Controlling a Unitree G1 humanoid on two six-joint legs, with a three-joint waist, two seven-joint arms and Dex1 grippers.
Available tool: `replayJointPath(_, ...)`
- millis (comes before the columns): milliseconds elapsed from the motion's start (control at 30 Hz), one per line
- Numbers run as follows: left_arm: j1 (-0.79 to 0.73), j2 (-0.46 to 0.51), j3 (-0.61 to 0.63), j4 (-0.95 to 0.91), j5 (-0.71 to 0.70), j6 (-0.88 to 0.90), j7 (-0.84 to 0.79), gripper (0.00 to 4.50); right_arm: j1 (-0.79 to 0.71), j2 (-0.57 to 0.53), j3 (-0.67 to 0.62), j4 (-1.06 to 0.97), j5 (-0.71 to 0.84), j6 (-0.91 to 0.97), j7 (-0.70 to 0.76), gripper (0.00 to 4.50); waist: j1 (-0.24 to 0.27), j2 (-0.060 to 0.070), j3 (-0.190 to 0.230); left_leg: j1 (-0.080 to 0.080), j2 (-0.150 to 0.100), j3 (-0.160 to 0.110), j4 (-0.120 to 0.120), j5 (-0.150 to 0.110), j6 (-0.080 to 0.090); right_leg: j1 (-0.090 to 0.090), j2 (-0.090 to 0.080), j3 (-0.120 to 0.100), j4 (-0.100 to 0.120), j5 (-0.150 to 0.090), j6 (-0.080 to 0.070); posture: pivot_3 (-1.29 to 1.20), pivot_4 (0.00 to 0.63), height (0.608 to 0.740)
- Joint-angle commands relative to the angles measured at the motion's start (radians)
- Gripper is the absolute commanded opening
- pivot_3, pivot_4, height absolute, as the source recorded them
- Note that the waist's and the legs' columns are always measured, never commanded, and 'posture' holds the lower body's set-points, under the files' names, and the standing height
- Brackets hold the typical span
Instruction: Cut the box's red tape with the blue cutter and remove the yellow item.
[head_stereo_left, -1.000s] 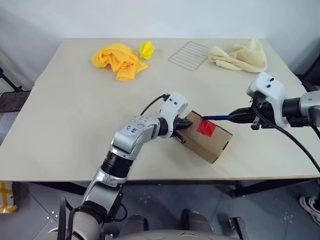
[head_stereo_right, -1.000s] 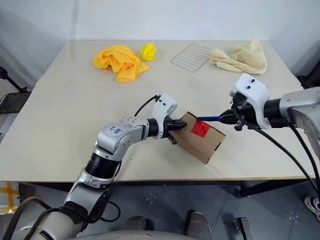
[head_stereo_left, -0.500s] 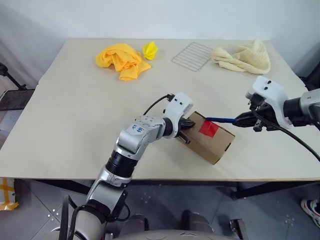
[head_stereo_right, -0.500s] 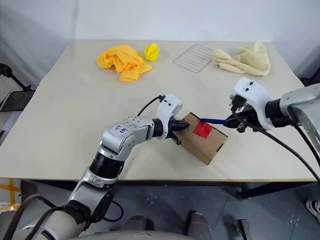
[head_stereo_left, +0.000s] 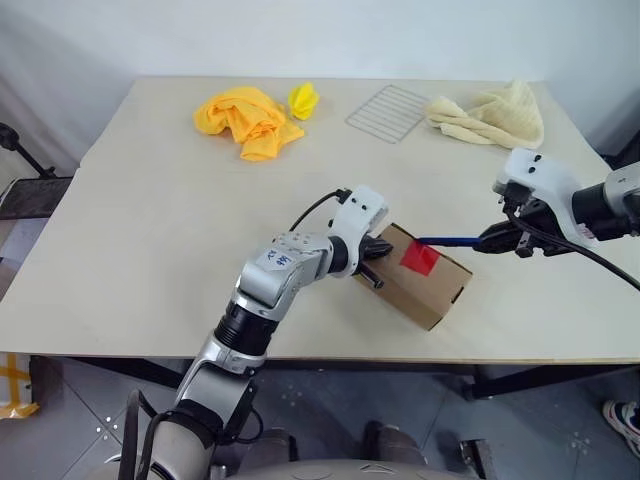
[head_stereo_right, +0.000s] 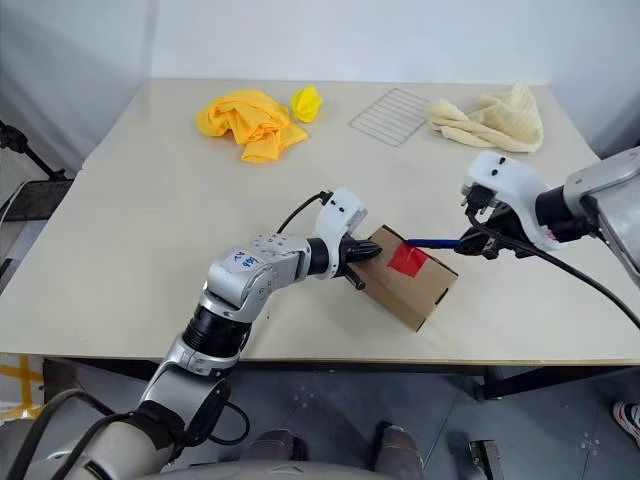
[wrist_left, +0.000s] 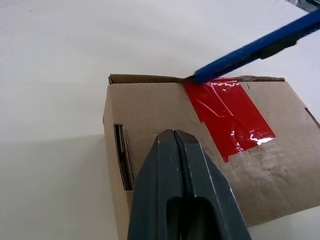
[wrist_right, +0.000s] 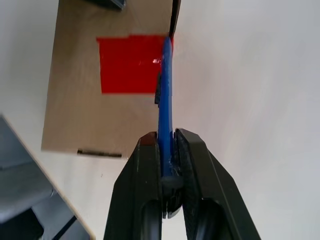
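Note:
The brown box lies closed near the table's front edge, with the red tape across its top seam. My left gripper is shut, and its fingertips press on the box's left end. My right gripper is shut on the blue cutter. In the right wrist view the cutter runs out along the tape. Its tip touches the box's far top edge where the tape begins. The yellow item is hidden; nothing inside the box shows.
At the back of the table lie an orange-yellow cloth, a small yellow crumpled piece, a wire rack and a cream towel. The table's front edge runs close in front of the box.
My right wrist has turned a little with the cutter, whose tip stays at the tape's far edge. The left gripper and the box have kept still.

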Motion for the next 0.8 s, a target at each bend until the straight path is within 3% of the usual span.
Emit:
replayJointPath(33, 0.045, 0.001, -0.028, 0.051, 0.028, 0.033, 0.024, 0.02, 0.007, -0.037, 0.056, -0.011, -0.013, -0.007, 0.082, 0.14, 0.0, 0.0, 0.0, 0.0, 0.0, 0.0, 0.0, 0.0, 0.0, 0.0, 0.0, 0.0, 0.0, 0.0, 0.0, 0.0, 0.15, 0.74)
replayJointPath(267, 0.052, -0.002, -0.023, 0.049, 0.03, 0.032, 0.034, 0.02, 0.007, -0.096, 0.093, -0.011, -0.071, -0.056, 0.195, 0.14, 0.0, 0.0, 0.0, 0.0, 0.0, 0.0, 0.0, 0.0, 0.0, 0.0, 0.0, 0.0, 0.0, 0.0, 0.0, 0.0, 0.15, 0.74)
replayJointPath(800, 0.06, 0.0, -0.026, 0.061, 0.035, 0.018, 0.038, 0.02, 0.088, -0.197, 0.026, -0.033, -0.111, -0.088, 0.298, 0.14, -0.003, 0.0, 0.0, 0.0, 0.0, 0.0, 0.0, 0.0, 0.0, 0.0, 0.0, 0.0, 0.0, 0.0, 0.0, 0.0, 0.15, 0.74)
